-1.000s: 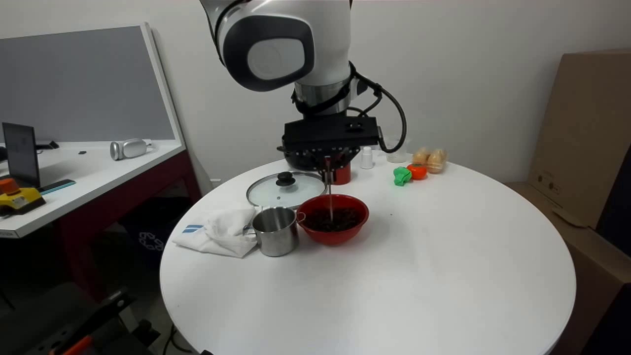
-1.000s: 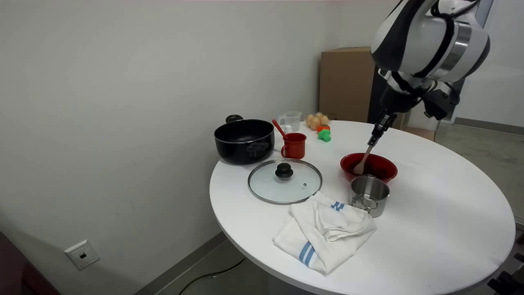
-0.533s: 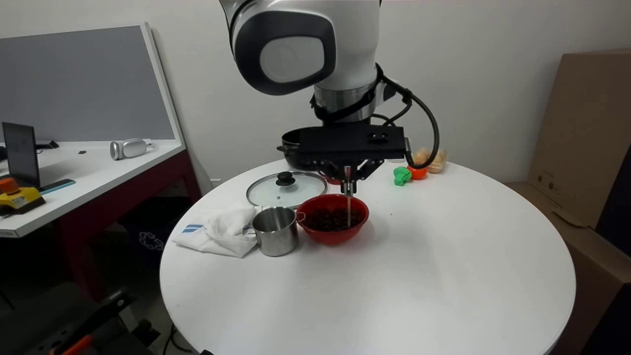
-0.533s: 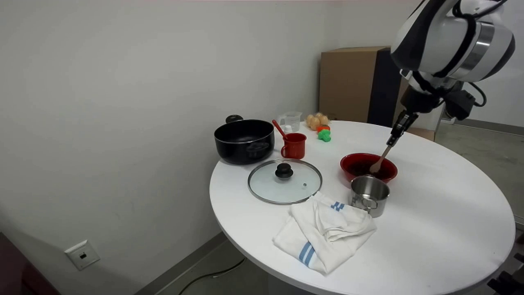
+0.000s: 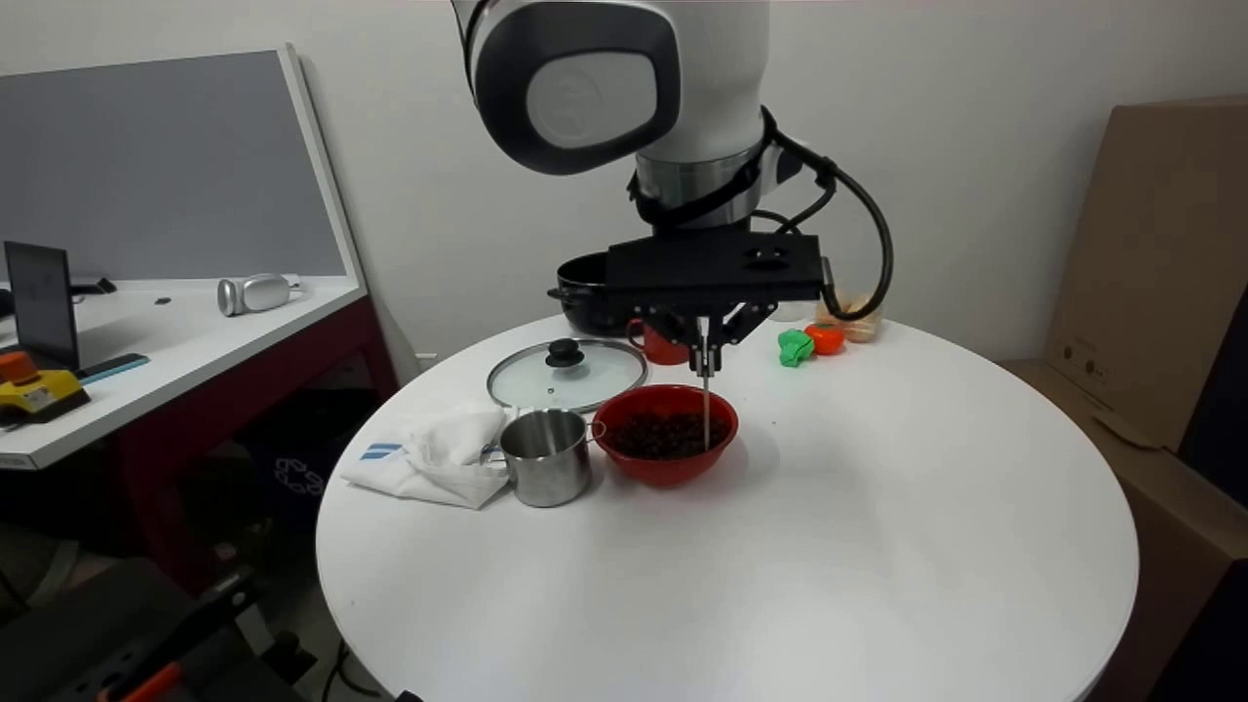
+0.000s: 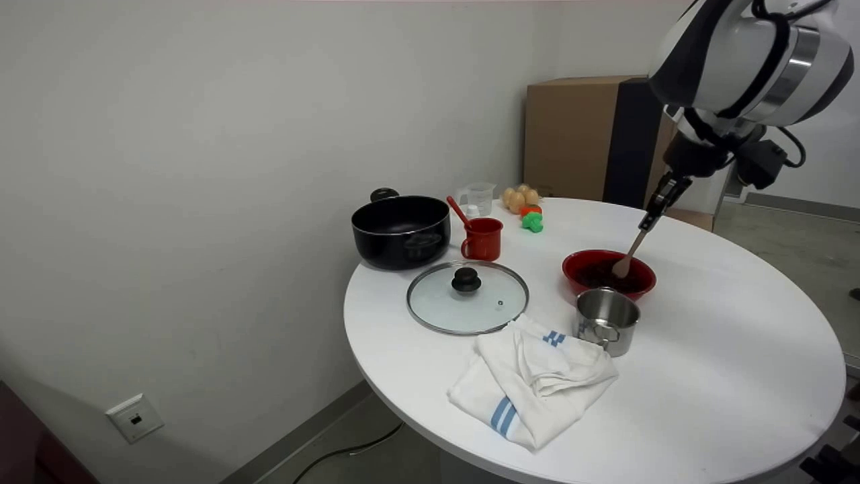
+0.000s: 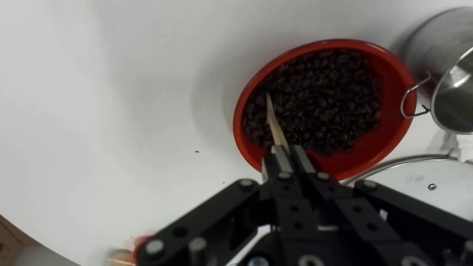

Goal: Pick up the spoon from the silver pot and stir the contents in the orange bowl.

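The orange bowl is red-orange and holds dark beans; it shows in both exterior views point(image 5: 665, 473) point(image 6: 572, 277) and in the wrist view point(image 7: 392, 111). My gripper point(image 7: 289, 151) is shut on the pale wooden spoon point(image 7: 276, 129), above the bowl's rim. The gripper also shows in both exterior views point(image 5: 705, 363) point(image 6: 647, 223). The spoon point(image 5: 707, 414) points down into the bowl, tilted in an exterior view point(image 6: 625, 262), its head at the beans near one side. The silver pot point(image 5: 548, 476) stands upright beside the bowl, its wire handle at the bowl's rim. No spoon shows in it.
A glass lid point(image 6: 437, 302) lies near the bowl. A white towel point(image 6: 531, 396) lies beside the silver pot. A black pot point(image 6: 396, 249), a red mug point(image 6: 487, 242), eggs point(image 6: 521, 199) and a green item point(image 5: 795, 347) stand farther back on the round white table point(image 5: 741, 604).
My gripper and the spoon have moved right across the bowl in both exterior views, then slightly up. The bowl has shifted slightly right. The silver pot's body stays in place.
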{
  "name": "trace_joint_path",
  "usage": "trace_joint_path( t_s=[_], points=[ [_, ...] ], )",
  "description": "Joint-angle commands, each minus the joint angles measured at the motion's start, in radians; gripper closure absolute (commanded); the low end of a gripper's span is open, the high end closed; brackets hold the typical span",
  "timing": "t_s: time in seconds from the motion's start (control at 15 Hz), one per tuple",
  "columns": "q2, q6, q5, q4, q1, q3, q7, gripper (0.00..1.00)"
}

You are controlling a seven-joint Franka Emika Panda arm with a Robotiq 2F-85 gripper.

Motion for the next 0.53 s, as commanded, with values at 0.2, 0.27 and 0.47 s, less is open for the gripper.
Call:
trace_joint_path(
  t_s=[0.2,0.27,0.47],
  points=[
    [-0.004,-0.007,0.0,0.05,0.028,0.042,-0.001,0.99],
    [-0.003,-0.006,0.002,0.051,0.032,0.052,-0.004,0.99],
    [-0.006,-0.007,0.008,0.044,0.042,0.077,-0.015,0.99]
  ],
)
